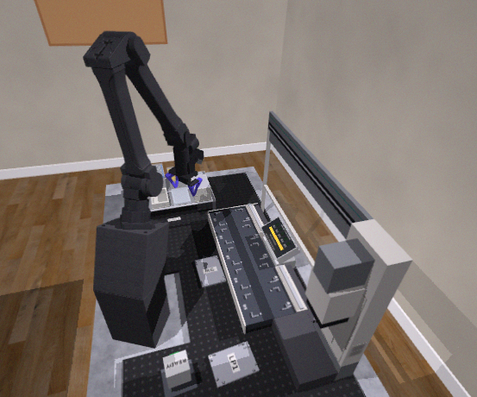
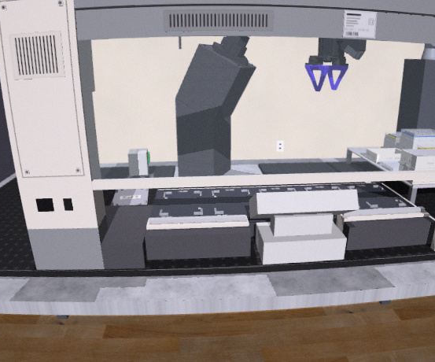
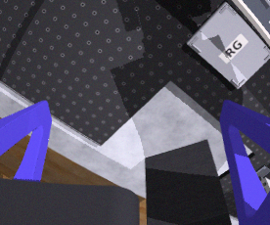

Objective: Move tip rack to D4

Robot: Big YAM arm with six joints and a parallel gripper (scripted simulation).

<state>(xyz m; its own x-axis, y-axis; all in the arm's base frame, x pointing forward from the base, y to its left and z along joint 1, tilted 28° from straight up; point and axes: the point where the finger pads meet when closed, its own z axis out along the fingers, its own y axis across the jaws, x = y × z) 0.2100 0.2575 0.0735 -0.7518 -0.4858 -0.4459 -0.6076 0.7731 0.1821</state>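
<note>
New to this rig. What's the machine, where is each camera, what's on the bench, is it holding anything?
It is a single dark jointed arm ending in a gripper with two blue fingers.

One picture looks down from high up, one looks in from the front through the pale enclosure frame, one looks out from the wrist between the fingers.

On the bench: a shelf carrying covered boxes, a long deck with corner brackets, a small pad marked RG, a READY button.

The fingers stand wide apart, holding nothing, high above the shelf end.
</note>
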